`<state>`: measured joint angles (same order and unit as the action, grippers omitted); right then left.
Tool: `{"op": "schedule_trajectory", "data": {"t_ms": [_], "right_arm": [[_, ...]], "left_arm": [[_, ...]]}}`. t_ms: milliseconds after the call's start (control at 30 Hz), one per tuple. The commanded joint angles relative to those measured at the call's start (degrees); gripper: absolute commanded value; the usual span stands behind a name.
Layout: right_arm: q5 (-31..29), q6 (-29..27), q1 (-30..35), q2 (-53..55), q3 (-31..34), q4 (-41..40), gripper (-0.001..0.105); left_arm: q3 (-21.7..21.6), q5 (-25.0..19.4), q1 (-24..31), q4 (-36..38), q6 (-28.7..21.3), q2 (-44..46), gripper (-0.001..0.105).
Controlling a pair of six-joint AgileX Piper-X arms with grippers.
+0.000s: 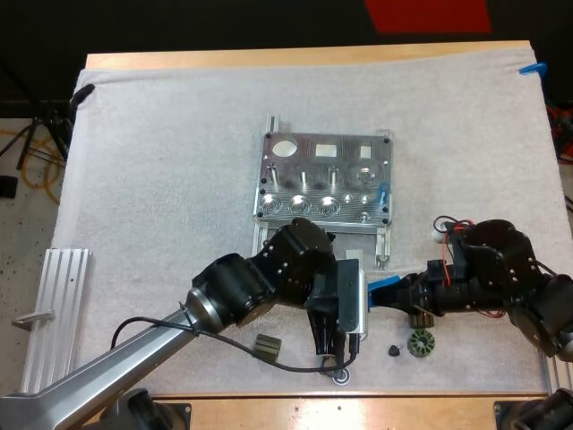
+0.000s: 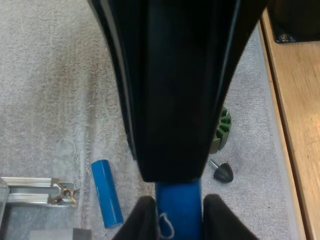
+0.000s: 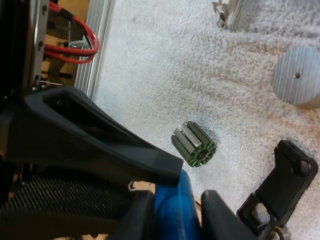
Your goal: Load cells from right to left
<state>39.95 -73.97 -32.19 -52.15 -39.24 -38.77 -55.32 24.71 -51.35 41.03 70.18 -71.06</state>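
Observation:
The metal fixture (image 1: 327, 179) stands mid-mat with a blue piece (image 1: 383, 193) upright at its right edge. In front of it a blue cylinder (image 1: 383, 287) hangs between both grippers. My left gripper (image 1: 365, 300) is shut on one end; its fingertips press the cylinder (image 2: 177, 200) from both sides, and the right gripper's black finger (image 2: 175, 90) looms just beyond. My right gripper (image 1: 400, 294) is shut on the other end (image 3: 172, 200), with the left gripper (image 3: 100, 140) right against it. A second blue cylinder (image 2: 106, 192) lies flat on the mat.
A green-ringed round part (image 1: 420, 342) and a small black knob (image 1: 394, 349) lie under the right gripper. A ribbed green part (image 1: 267, 346) and a silver disc (image 3: 297, 75) sit near the front edge. A ribbed aluminium rail (image 1: 58, 313) lies at the left.

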Motion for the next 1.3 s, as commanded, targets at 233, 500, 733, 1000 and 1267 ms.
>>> {"op": "schedule_trajectory", "data": {"t_ms": [233, 500, 733, 1000, 1267], "right_arm": [[0.6, -4.2, 0.0, 0.0, 0.0, 0.0, 0.0], [-5.3, -11.5, 0.0, 0.0, -4.3, -5.5, 0.0], [-14.8, -22.4, 0.0, 0.0, -11.1, -19.0, 0.0], [-22.8, -26.1, 0.0, -2.5, -17.3, -25.4, 0.0], [-27.5, -34.3, 0.0, -13.1, -29.4, -34.0, 0.0]], "left_arm": [[-0.7, 0.4, 0.0, 2.5, 0.2, 5.6, 0.051], [-0.7, -1.1, 0.0, 4.6, 1.6, 11.2, 0.052], [-0.7, -7.9, 0.0, 5.3, 2.0, 17.5, 0.052], [-0.7, -10.1, 0.0, 5.4, 8.3, 23.5, 0.052], [-0.7, -14.2, 0.0, 9.9, 8.9, 26.8, 0.052]]}}
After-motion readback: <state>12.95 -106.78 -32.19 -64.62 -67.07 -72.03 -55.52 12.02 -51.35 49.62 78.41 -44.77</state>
